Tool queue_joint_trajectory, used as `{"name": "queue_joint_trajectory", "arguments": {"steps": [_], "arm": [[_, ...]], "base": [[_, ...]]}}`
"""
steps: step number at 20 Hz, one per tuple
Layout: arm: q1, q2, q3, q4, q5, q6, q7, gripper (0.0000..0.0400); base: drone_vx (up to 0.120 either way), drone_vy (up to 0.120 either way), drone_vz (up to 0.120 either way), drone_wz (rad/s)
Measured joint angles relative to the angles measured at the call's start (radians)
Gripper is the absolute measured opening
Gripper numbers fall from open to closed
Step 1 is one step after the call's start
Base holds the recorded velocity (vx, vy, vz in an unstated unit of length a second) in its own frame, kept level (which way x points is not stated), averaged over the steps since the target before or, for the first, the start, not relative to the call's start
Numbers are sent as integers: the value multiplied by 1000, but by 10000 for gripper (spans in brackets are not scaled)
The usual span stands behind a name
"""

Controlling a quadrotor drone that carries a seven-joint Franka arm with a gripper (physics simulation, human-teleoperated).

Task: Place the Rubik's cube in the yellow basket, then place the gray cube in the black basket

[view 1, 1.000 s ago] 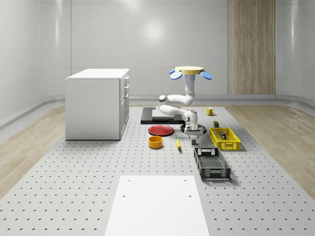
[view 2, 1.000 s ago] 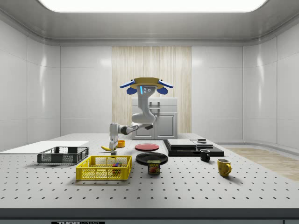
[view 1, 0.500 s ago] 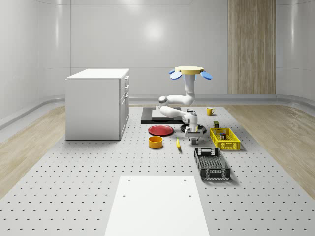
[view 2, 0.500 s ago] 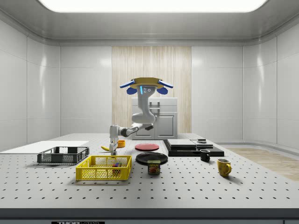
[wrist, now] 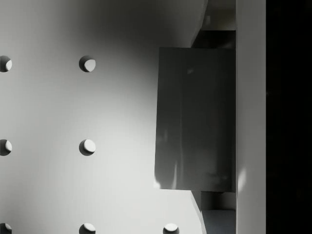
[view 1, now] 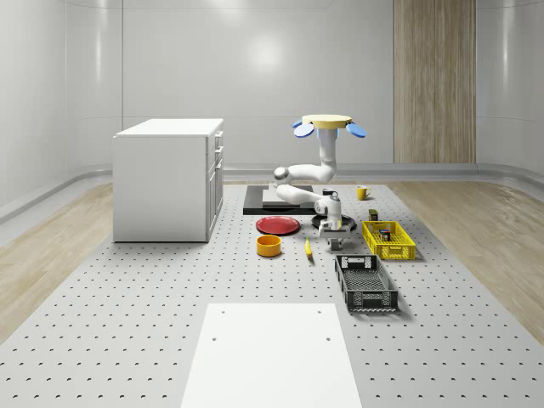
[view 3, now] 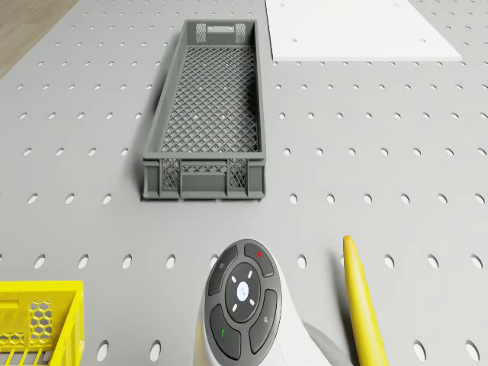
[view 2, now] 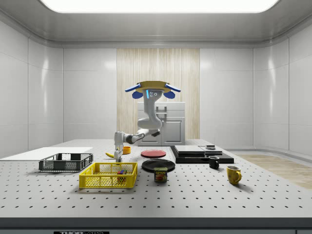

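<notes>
Jaws first: the gripper point(view 1: 333, 244) is down at the table point(view 1: 127, 340), and the wrist view looks at the gray cube point(wrist: 195, 119) from very close. Whether the jaws are closed on the cube or only stand around it cannot be told. The cube sits flat on the perforated top, with shadow across it and the holes beside it.

In the whole-scene view the gripper is between the yellow basket point(view 1: 374, 239) and the banana point(view 1: 308, 248), just beyond the far short end of the black basket point(view 1: 343, 280). The arm point(view 1: 299, 189) bends down and forward from the drone point(view 1: 330, 123). The drone hovers well above the table, over the part farther from the whole-scene camera than the baskets.

The yellow basket lies toward the table's edge on the whole-scene view's right. The side view shows the Rubik's cube point(view 2: 121, 171) inside it. The black basket lies nearer the whole-scene camera, lengthwise toward the white panel point(view 1: 270, 357). The drone view shows its mesh floor bare.

On the whole-scene view's left of the banana stand an orange bowl point(view 1: 269, 246) and, behind it, a red plate point(view 1: 278, 225). A white cabinet point(view 1: 166, 178) stands on the table toward that view's left.
</notes>
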Motion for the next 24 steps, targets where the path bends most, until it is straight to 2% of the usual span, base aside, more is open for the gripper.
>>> {"name": "queue_joint_trajectory", "arguments": {"steps": [5,15,24], "arm": [[4,7,-3,0,-5,-5,-3,262],[16,17,12,-11,5,-26,-9,252],[39,19,95,-54,81,-73,-9,252]], "base": [[0,0,0,0],[0,0,0,0],[0,0,120,0]]}}
